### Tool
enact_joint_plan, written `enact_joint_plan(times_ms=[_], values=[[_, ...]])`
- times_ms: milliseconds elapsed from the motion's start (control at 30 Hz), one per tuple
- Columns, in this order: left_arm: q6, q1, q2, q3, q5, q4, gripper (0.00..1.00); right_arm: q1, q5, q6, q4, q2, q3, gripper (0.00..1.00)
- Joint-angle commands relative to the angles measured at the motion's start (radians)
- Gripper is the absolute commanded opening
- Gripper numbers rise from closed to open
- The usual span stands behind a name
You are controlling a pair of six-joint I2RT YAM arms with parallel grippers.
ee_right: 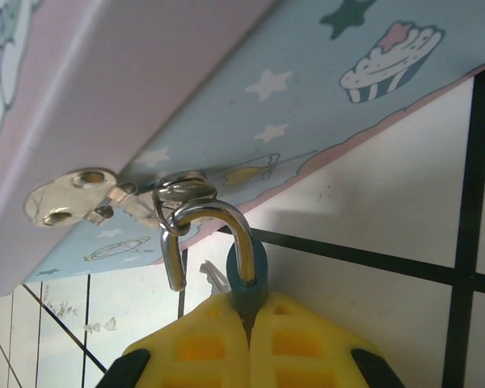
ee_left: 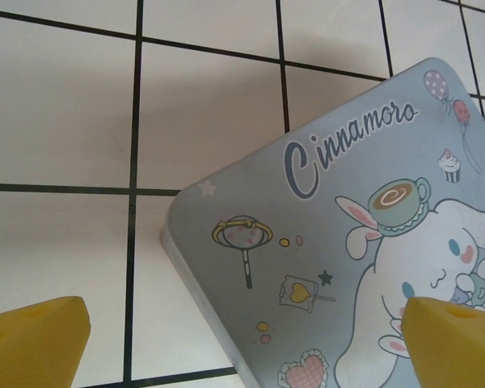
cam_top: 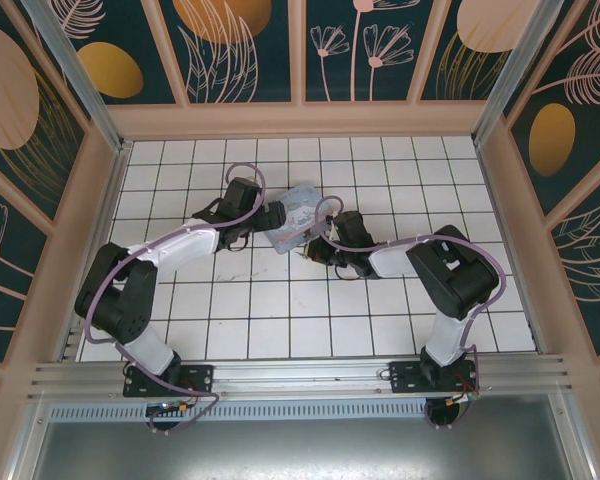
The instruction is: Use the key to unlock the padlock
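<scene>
Bright even light w/ soft shadows, wrist pics sharp, glint on padlock (ee_right: 244, 271) shackle

Pretty clearly a robot lab test cell, not anyone's home or kitchen. The tiled floor (cam_top: 280, 320) is plain white squares with dark grout, boxed in on the left, right and far sides by wall panels (cam_top: 240, 50) printed with teal and gold leaf art. Silver metal posts (cam_top: 75, 75) stand in the far corners. Along the near edge there's an aluminium rail (cam_top: 300, 372) with the left arm (cam_top: 170, 255) and right arm (cam_top: 460, 275) bolted onto it.
</scene>
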Motion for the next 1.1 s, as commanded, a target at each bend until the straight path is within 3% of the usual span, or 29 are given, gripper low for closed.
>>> enact_joint_plan(times_ms=[0,467,1067], values=[[0.031,-0.018,0.029,-0.005,-0.042,-0.03,0.99,-0.003,0.0,0.022,0.015,-0.03,-0.014,0.0],[0.075,-0.056,0.104,-0.017,-0.145,-0.087,0.99,-0.005,0.001,0.05,0.024,-0.041,-0.011,0.0],[0.078,-0.057,0.124,-0.04,-0.145,-0.086,0.98,-0.025,-0.046,0.205,0.204,-0.05,-0.06,0.0]])
